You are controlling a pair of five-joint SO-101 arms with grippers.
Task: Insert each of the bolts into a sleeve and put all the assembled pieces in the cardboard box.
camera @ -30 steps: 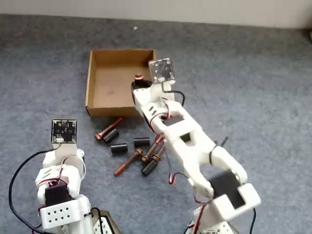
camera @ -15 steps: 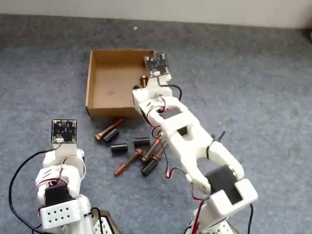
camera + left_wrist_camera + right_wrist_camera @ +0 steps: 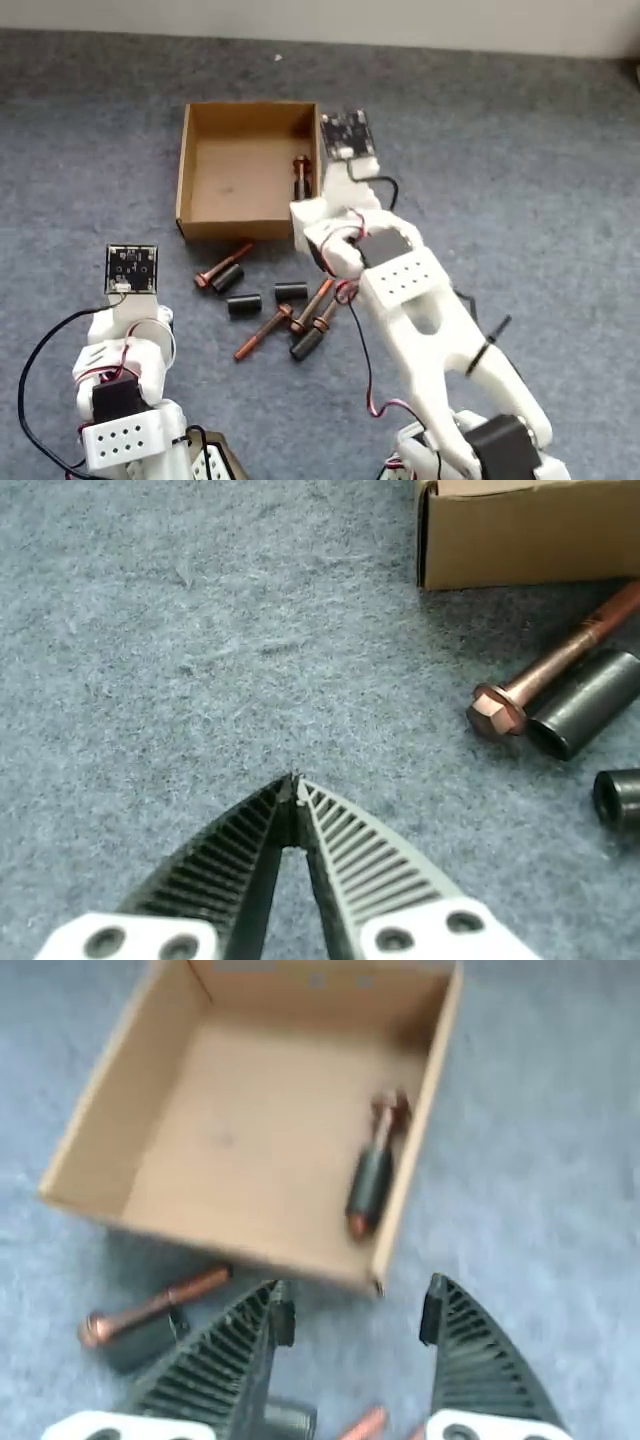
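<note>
The cardboard box sits at the back of the carpet, and one bolt in its sleeve lies inside along the right wall. The same assembled piece lies in the box in the right wrist view. My right gripper is open and holds nothing, hovering just outside the box's near right corner. Loose bolts and black sleeves lie scattered in front of the box. My left gripper is shut and holds nothing, low over the carpet short of a bolt and a sleeve.
The right arm stretches over the right part of the loose pile. The left arm stands at the near left. Open grey carpet lies left of the box and to the far right. A pale wall edge runs along the back.
The right gripper let go of the bolt-and-sleeve piece, which now lies in the box. It then drew back toward the near side of the box. The left arm stayed still.
</note>
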